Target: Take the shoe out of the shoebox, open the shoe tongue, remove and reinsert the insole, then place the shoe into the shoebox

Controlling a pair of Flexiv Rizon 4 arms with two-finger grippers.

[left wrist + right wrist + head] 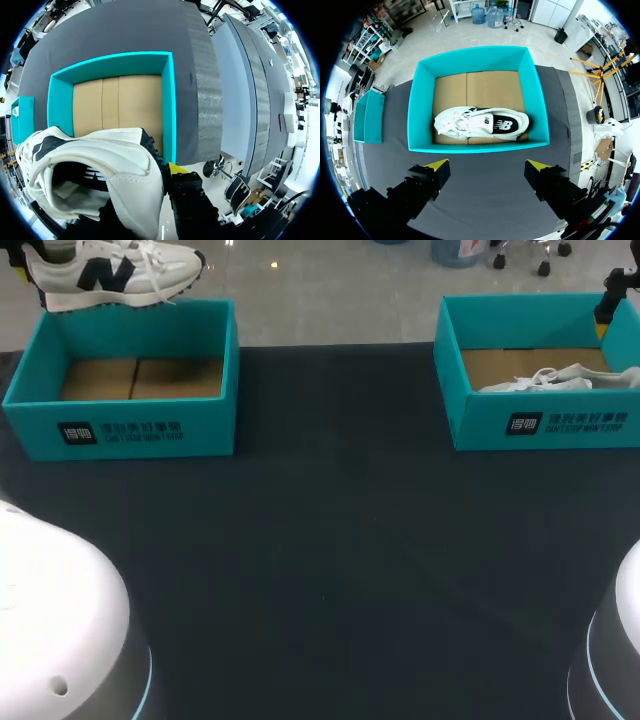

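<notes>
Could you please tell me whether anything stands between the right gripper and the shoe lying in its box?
Nothing visible does. The right gripper, jaws open, hangs above the open-topped box, and the shoe lies uncovered on its cardboard floor.

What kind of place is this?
Probably a robot test bench for shoe handling: a dark table, a teal left shoebox and right shoebox, a white sneaker held in the air.
</notes>
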